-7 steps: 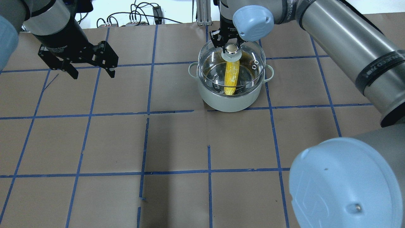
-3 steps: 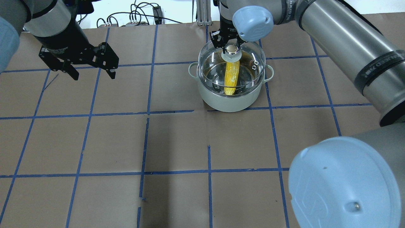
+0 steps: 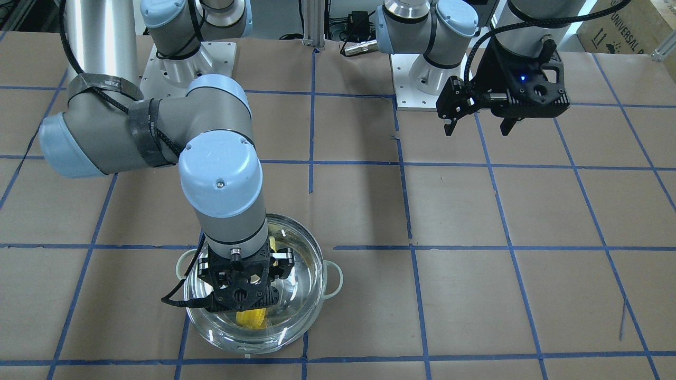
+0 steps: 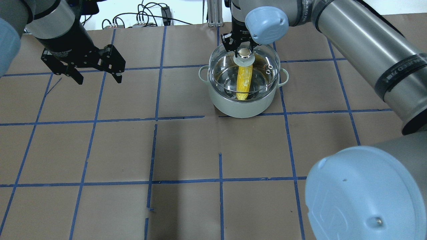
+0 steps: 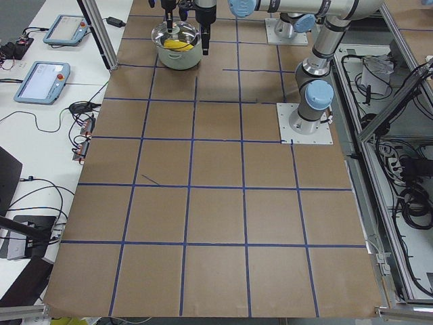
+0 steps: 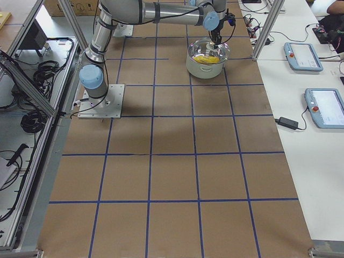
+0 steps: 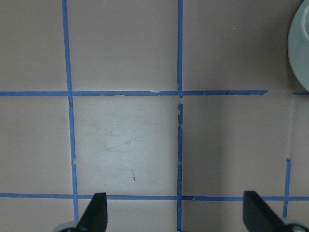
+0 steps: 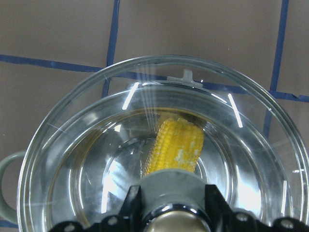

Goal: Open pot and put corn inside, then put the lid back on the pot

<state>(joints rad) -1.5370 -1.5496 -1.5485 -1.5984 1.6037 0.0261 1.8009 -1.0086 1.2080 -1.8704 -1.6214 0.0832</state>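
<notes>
Overhead exterior, left to right: my left gripper (image 4: 99,79) hangs above the brown table (image 4: 186,150), its fingers spread wide and empty. Further right stands the pot (image 4: 243,108), with the corn (image 4: 244,83) lying inside. My right gripper (image 4: 244,50) is clamped on the knob of the lid (image 4: 223,65), over the pot. Whether the lid's rim is seated, I cannot tell.

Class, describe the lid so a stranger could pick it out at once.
On the brown table with blue lines stands a mint-white pot. The lid is the glass dome over it, its knob between the fingers of the right gripper; only it lets yellow corn show through.
</notes>
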